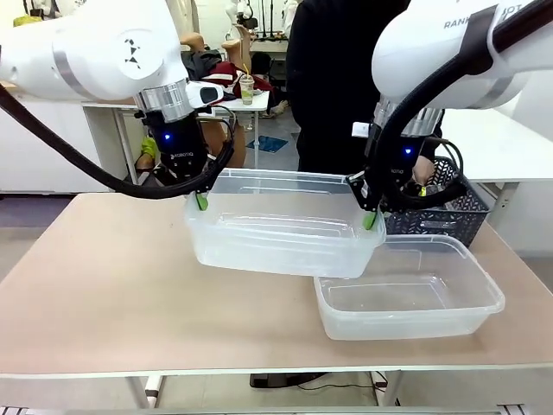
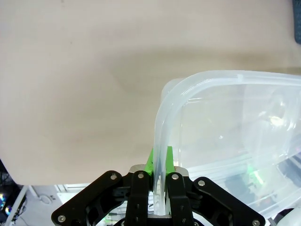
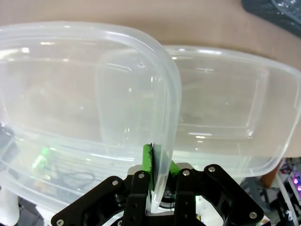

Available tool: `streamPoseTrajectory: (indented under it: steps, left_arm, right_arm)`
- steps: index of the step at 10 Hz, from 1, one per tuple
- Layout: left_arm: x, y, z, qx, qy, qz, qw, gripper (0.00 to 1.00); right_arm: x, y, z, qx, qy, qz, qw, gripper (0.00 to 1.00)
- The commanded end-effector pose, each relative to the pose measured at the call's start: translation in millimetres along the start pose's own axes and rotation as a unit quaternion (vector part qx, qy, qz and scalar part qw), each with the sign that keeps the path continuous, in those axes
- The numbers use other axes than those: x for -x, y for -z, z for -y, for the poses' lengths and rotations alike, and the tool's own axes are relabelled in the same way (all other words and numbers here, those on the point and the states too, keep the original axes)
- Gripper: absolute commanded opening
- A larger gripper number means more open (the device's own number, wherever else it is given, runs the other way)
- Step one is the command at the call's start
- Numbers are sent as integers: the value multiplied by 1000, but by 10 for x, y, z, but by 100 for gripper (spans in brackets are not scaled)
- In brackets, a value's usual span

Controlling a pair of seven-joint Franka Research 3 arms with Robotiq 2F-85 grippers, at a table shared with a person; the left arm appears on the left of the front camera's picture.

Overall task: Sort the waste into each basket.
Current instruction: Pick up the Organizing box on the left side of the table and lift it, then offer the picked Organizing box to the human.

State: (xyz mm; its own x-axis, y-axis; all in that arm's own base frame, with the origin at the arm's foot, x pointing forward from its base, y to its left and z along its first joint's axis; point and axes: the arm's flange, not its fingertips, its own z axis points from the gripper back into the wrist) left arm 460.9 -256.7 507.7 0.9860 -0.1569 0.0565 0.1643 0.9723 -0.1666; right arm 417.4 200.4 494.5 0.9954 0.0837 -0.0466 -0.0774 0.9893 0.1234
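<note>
While held off the table [image 1: 104, 277], one clear tub [image 1: 285, 233] was clamped at both end rims: left gripper [image 1: 201, 201], right gripper [image 1: 370, 218], fingers closed on the plastic (pads astride the wall). Second clear tub [image 1: 406, 298] sat beneath its right end; lattice basket [image 1: 449, 220] behind.

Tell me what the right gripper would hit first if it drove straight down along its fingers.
The right gripper, clamped on the lifted clear tub, points down at the second clear tub on the table; likely that tub's left end first, depth unclear.
</note>
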Motion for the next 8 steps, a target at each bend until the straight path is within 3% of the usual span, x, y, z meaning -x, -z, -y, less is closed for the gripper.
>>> streamPoseTrajectory:
  steps: [1,8]
  left_arm:
    - [-27,-45,6,2,7,0,1000,6]
    - [-27,-45,6,2,7,0,1000,6]
  right_arm:
    - [19,-17,27,1,-1,-5,1000,5]
    - [19,-17,27,1,-1,-5,1000,5]
